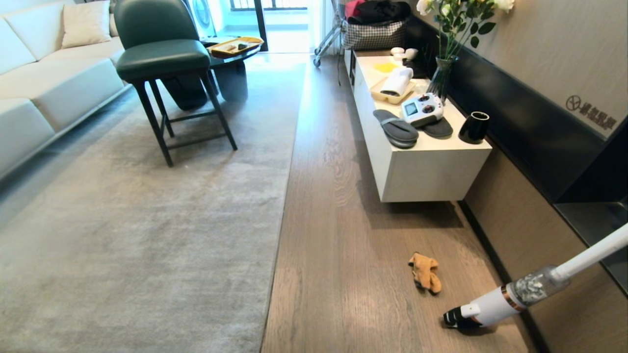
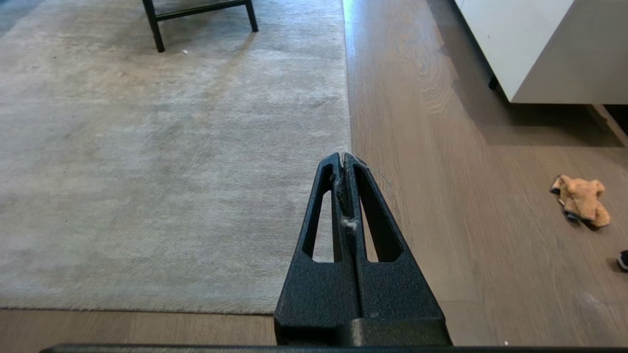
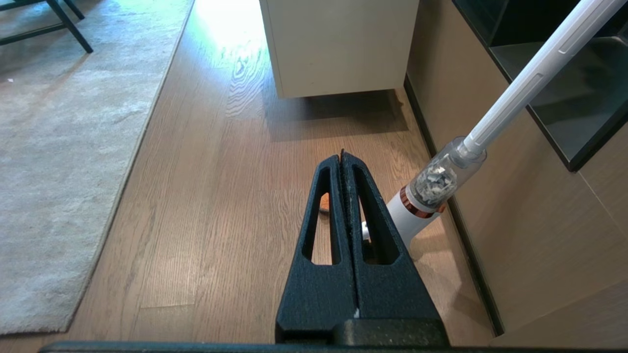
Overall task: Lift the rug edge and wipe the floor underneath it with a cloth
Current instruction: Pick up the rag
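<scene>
Neither arm shows in the head view; each appears only in its own wrist view. The left gripper (image 2: 343, 158) hangs above the floor (image 1: 338, 206), its two black fingers pressed together with nothing between them except a few wisps of lint, and its tip sits right over the straight long edge of the rug (image 1: 147, 220). The right gripper (image 3: 342, 156) hangs the same way, fingers closed tight and empty, over bare wood planks between the rug's edge and the wall.

Nearest on the floor, one stick vacuum (image 1: 510, 296) leans toward the wall at the right, its head on the planks and its white tube rising out of view. Just beyond and left of it lies one crumpled orange-tan cloth (image 1: 425, 272), flat on the floor, well apart from the rug and from both grippers. In the right wrist view a sliver of it peeps through the gap in the finger.

The single pale grey rug lies flat, covering the left side of the room, with its corner closest to the robot.

Farther on, one white low cabinet (image 1: 427, 171) stands by the right wall, bearing two dark slippers (image 1: 407, 130), one remote controller (image 1: 422, 109), one black cup (image 1: 474, 127) and one vase of flowers (image 1: 444, 73). One dark green chair (image 1: 164, 59) stands on the rug, beside a pale sofa (image 1: 44, 83).
</scene>
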